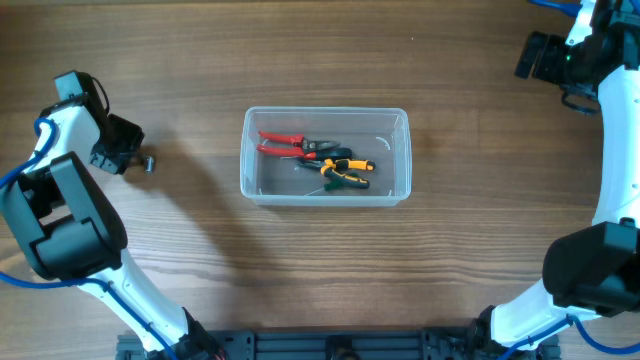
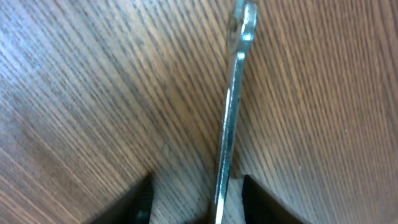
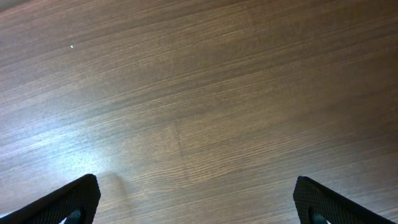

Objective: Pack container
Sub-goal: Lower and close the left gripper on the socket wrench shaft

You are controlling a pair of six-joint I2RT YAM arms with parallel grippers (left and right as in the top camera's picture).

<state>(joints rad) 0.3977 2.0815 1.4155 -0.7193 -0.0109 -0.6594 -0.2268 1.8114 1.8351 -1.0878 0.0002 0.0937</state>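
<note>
Left wrist view, closest in: left gripper [image 2: 198,200] low over the wooden table [image 2: 93,93], jaws part-way apart and straddling a shiny metal wrench [image 2: 231,118]. A dark finger [image 2: 140,202] stands on each side of the shank, and a sliver of wood shows in both gaps, so no clamp on it. The wrench lies flat at a slant to the grain, its head pointing away from the gripper. Overhead: this gripper sits near the table's left edge, well apart from the container [image 1: 326,198]. The container is a clear tub standing upright at mid-table. Inside it lie red-handled pliers [image 1: 285,143] toward the far-left part, and yellow-and-black pliers [image 1: 345,172] just beside them toward the centre. These tools overlap, and any others in the pile are too tangled to sort. Farthest off: right gripper [image 3: 198,199] at the far right corner, jaws spread wide, only bare wood between its fingers [image 3: 68,199].
</note>
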